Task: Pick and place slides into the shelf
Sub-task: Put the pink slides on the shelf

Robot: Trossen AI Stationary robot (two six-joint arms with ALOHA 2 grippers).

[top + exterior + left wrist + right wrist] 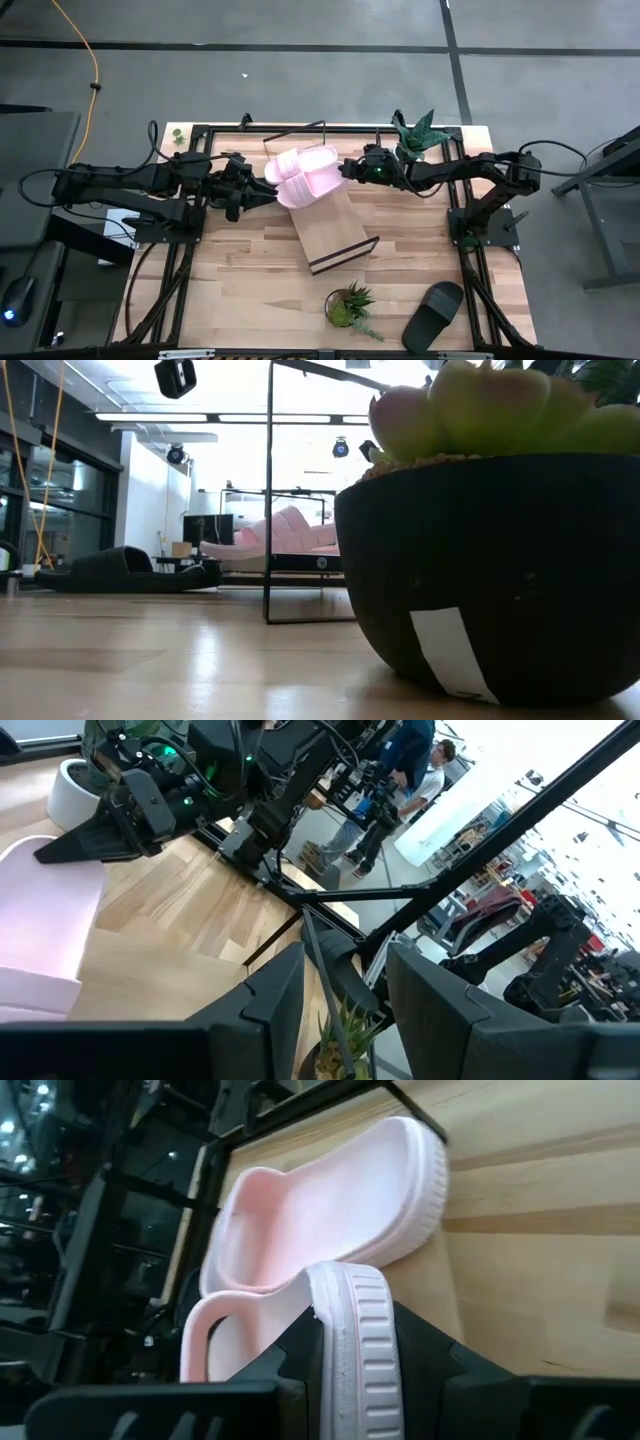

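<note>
Slanted light-wood shelf (335,235) at frame centre carrying two pale pink slides (305,176), my right pincer (350,1355) clamped on one's sole edge, my left pincer (262,197) beside them, grip I cannot tell, black slide (432,315) on tabletop (250,290) lower right.

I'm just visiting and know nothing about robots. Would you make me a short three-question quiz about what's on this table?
1. True or false: both pink slides lie on the shelf.
2. What does the right tool grip? A) a plant B) a pink slide C) the shelf's wire frame
3. Fill in: the black slide lies on the tabletop near the ____ plant.

Key: 1 true. 2 B: its fingers pinch the edge of one pink slide. 3 the front potted plant, away from the shelf.
</note>
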